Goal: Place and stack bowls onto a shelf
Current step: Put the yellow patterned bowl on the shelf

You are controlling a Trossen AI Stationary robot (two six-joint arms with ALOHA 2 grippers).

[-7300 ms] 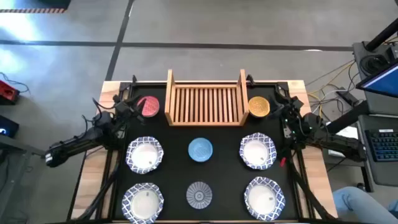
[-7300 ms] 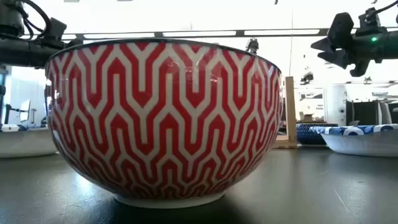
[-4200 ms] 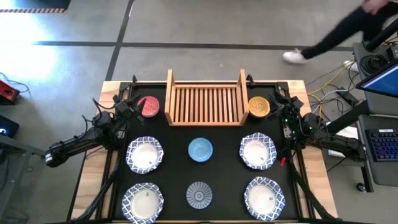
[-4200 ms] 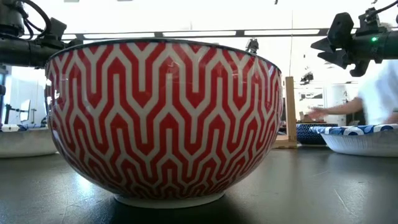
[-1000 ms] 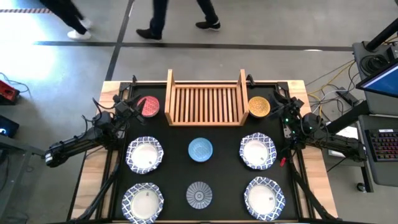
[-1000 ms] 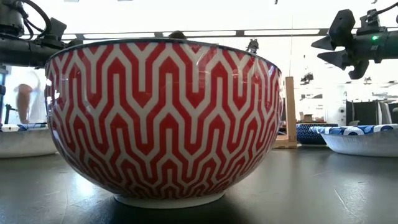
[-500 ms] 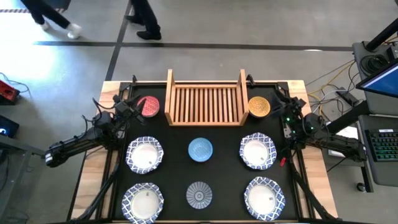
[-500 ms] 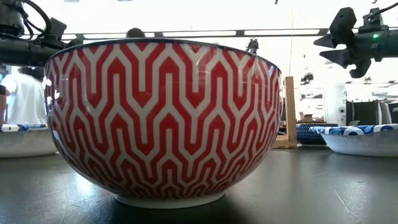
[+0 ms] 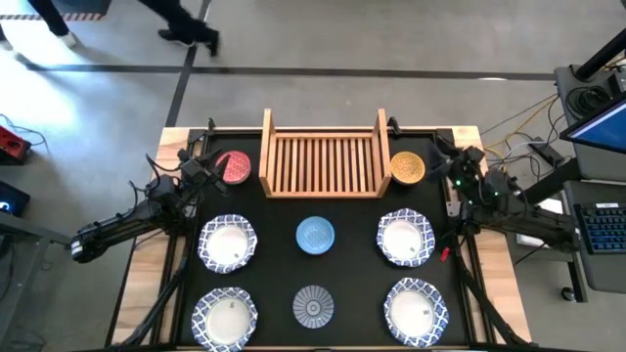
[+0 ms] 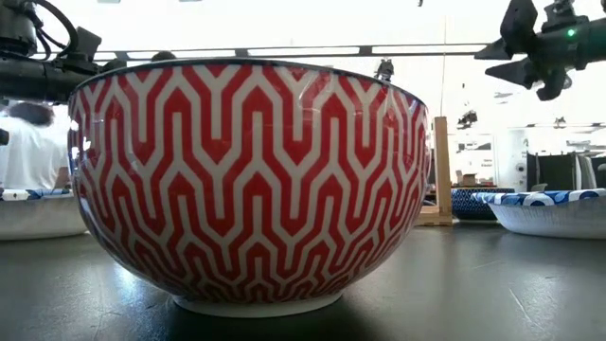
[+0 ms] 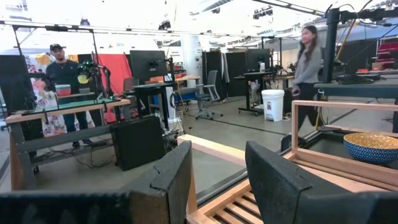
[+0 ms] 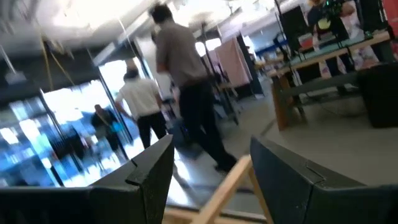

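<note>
The wooden shelf (image 9: 323,154) stands at the table's far middle. The red bowl (image 9: 235,166) sits left of it. The yellow bowl (image 9: 407,167) sits right of it. The light blue bowl (image 9: 315,236) and the grey-blue bowl (image 9: 313,305) sit in the middle, and the grey-blue one fills the low view. White bowls with blue rims sit at left (image 9: 228,244), right (image 9: 404,238) and at both near corners. My left gripper (image 9: 205,170) hangs open and empty left of the red bowl. My right gripper (image 9: 452,161) hangs open and empty right of the yellow bowl, high above the table (image 10: 507,47).
The black mat (image 9: 357,274) covers the table inside a wooden border. People walk on the floor beyond the far edge (image 9: 186,24). A desk with a keyboard (image 9: 602,230) stands right of the table. Cables lie on the floor at the far right.
My right gripper has risen and gone toward the table's far edge, staying open. The left arm and all the bowls have kept still. People have walked past behind the table.
</note>
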